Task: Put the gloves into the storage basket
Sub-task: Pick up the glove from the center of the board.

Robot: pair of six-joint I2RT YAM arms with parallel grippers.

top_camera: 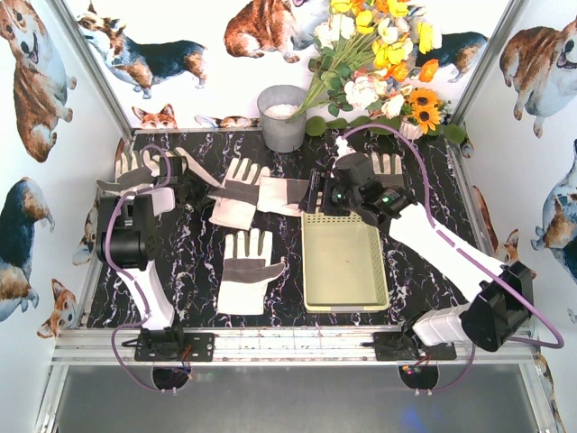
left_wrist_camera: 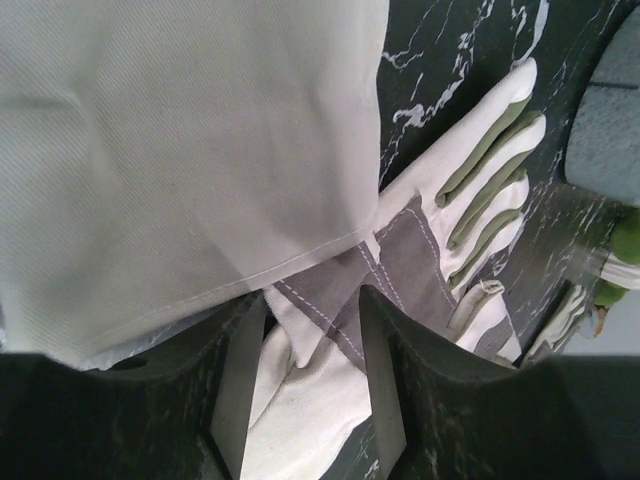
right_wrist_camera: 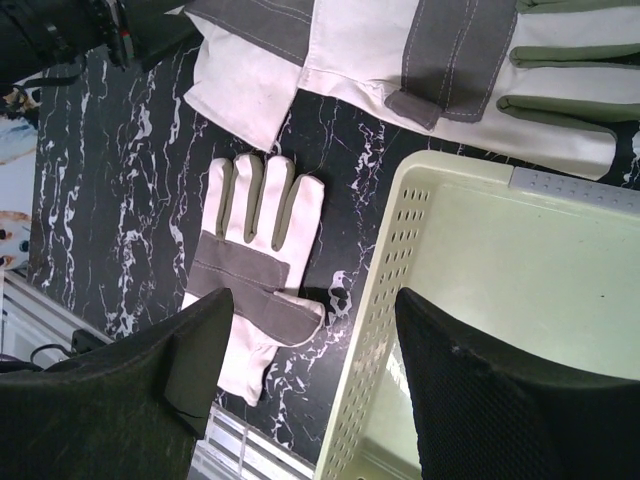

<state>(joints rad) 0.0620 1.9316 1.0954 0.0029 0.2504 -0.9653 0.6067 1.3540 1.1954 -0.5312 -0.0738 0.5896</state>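
Several cream-white gloves with grey patches lie on the black marble table. My left gripper (top_camera: 189, 188) (left_wrist_camera: 312, 300) is down at the back left. Its jaws straddle the cream cuff of one glove (left_wrist_camera: 300, 400) with a gap left between them, and the fabric puckers in that gap. Another glove (left_wrist_camera: 200, 150) fills that view close up. A glove (top_camera: 248, 271) (right_wrist_camera: 255, 250) lies flat left of the pale yellow-green storage basket (top_camera: 311, 271) (right_wrist_camera: 400, 270). My right gripper (top_camera: 317, 194) (right_wrist_camera: 315, 300) hangs open over the basket's left wall, holding nothing.
A round grey bucket (top_camera: 283, 117) (left_wrist_camera: 610, 110) stands at the back, with a bunch of artificial flowers (top_camera: 379, 54) to its right. Further gloves (top_camera: 388, 165) lie at the far left (top_camera: 135, 167), in the middle (top_camera: 239, 194) and behind the right arm. Printed walls close in both sides.
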